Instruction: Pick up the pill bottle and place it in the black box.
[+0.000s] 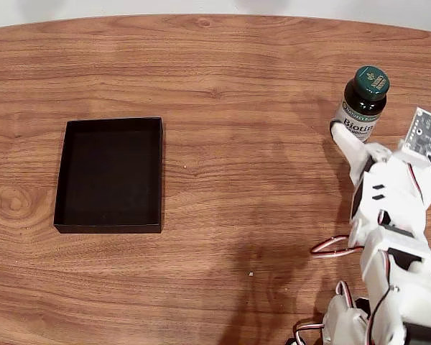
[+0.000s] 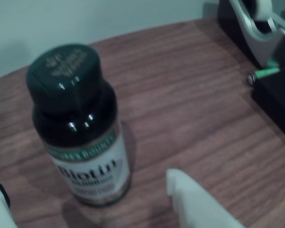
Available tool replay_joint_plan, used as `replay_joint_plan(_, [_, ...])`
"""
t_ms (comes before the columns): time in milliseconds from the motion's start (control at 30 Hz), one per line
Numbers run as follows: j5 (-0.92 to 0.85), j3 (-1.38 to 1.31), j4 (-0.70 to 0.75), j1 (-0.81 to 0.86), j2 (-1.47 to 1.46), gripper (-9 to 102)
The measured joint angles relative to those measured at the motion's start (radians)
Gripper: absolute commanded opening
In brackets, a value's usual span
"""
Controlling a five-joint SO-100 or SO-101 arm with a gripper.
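The pill bottle (image 1: 363, 100) stands upright at the table's right side in the fixed view, dark with a green cap and a white Biotin label. In the wrist view the bottle (image 2: 76, 118) is close up, left of centre. My gripper (image 1: 360, 138) is well above the table by the bottle, open, with one white finger (image 1: 347, 140) reaching along its left side. The wrist view has my gripper (image 2: 85, 185) straddling the bottle, one fingertip (image 2: 180, 190) to its right and the other at the lower left corner, both apart from it. The black box (image 1: 109, 176) lies open and empty at the left.
The wooden table's (image 1: 237, 180) far edge curves along the top against a pale wall. Red and white cables (image 1: 330, 248) loop beside my arm. In the wrist view, dark blocks (image 2: 275, 95), a grey-white holder (image 2: 256, 26) and a small green cylinder (image 2: 265, 73) sit at the right.
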Motion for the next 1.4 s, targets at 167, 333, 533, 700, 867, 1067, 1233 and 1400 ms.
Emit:
replay_joint_plan(167, [-0.015,-0.072,-0.048,-0.020,-0.101,41])
replay_joint_plan(333, [-0.044,-0.144,-0.097,-0.021,-0.207,38])
replay_joint_plan(533, [-0.052,-0.225,-0.104,-0.054,-0.316,38])
replay_joint_plan(700, [-0.064,-0.282,-0.121,-0.046,-0.410,38])
replay_joint_plan(867, [-0.067,-0.330,-0.186,-0.064,-0.515,38])
replay_joint_plan(1067, [-0.067,-0.379,-0.245,-0.066,-0.614,38])
replay_joint_plan(1233, [-0.067,-0.423,-0.268,-0.066,-0.669,38])
replay_joint_plan(1400, [-0.067,-0.449,-0.330,-0.075,-0.727,37])
